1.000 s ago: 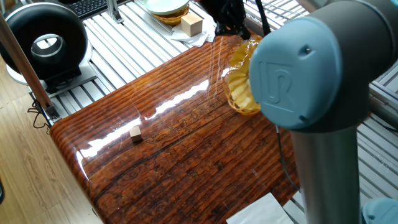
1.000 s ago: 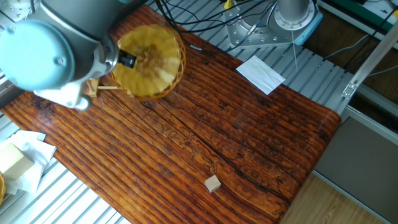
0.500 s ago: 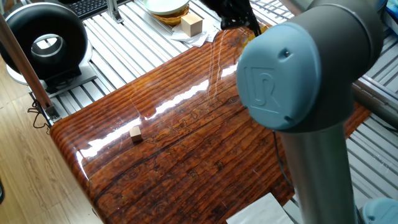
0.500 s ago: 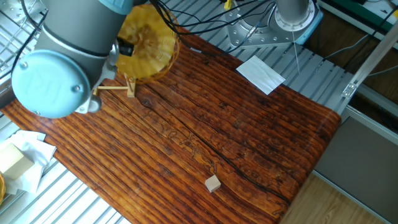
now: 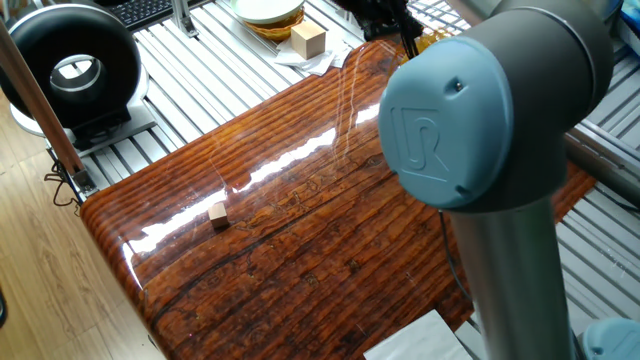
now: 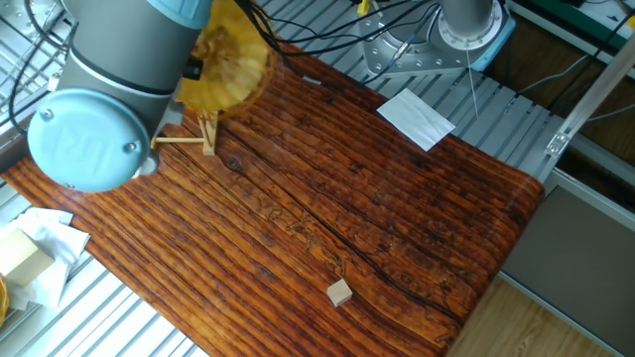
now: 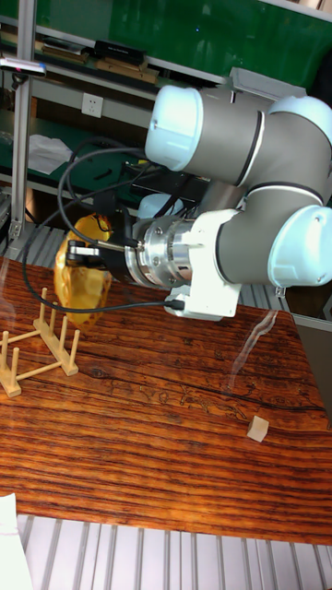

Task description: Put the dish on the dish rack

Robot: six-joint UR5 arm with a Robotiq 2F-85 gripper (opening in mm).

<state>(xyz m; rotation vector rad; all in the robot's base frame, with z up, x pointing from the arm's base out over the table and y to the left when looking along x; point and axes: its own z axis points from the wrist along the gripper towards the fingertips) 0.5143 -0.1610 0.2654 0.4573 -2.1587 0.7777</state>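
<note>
— Moved since a second ago? Tipped up on edge now, that dish (image 7: 81, 267), and carried higher above the table (image 6: 397, 198); face-on and lower before, over the far left corner in the other fixed view.

— And the gripper (image 7: 92, 255)? Shut on the dish, clamped at its rim, black fingers plainly showing against the yellow weave in the tall view. Hidden behind the arm's big grey-and-blue joint in one fixed view, only a sliver of the dish (image 5: 437, 40) peeking out past it.

— Dish rack (image 7: 39, 350)? Standing on the table at the left of the tall view, just below and beside the dish, not touching it. Pegs upright, nothing in the slots. Partly covered by the arm in the other fixed view, one corner (image 6: 193, 139) showing under the dish (image 6: 226, 61).

— Anything else about? Small wooden block (image 6: 340, 293) near the table's front edge, well apart from the rack. White paper (image 6: 416, 116) at the far right edge.
</note>
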